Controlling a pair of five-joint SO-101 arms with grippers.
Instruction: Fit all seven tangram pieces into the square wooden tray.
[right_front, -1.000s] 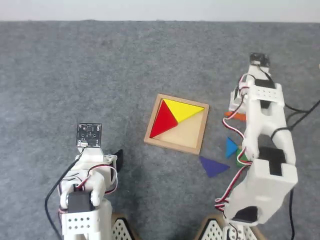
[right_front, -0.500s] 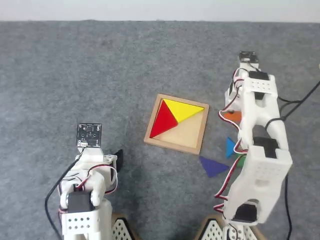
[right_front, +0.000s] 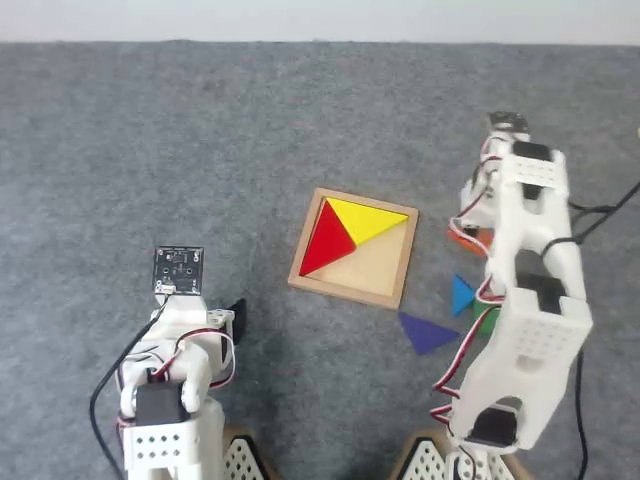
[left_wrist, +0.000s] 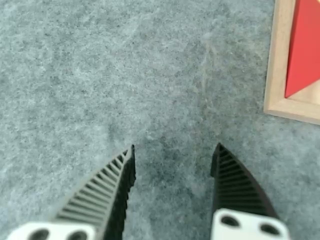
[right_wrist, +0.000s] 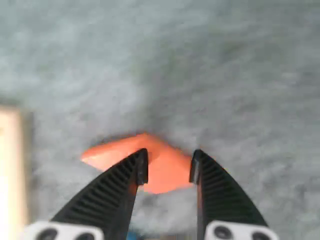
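The square wooden tray (right_front: 300, 270) lies mid-table holding a red triangle (right_front: 325, 242) and a yellow triangle (right_front: 366, 218). To its right, my right gripper (right_wrist: 168, 167) is open over an orange piece (right_wrist: 155, 172), which pokes out past one finger; that orange piece (right_front: 466, 237) peeks from under the arm in the high view. A small blue triangle (right_front: 460, 295), a purple triangle (right_front: 427, 333) and a green piece (right_front: 488, 322) lie on the carpet near the right arm. My left gripper (left_wrist: 172, 165) hangs open over bare carpet, left of the tray's corner (left_wrist: 280, 90).
Grey carpet covers the whole table. The right arm's white body (right_front: 530, 330) hides part of the loose pieces. The left arm (right_front: 175, 380) sits at the front left, well away from the tray.
The right arm swung towards the tray and then back right, and the orange piece shifted slightly with it. The left arm has stayed still.
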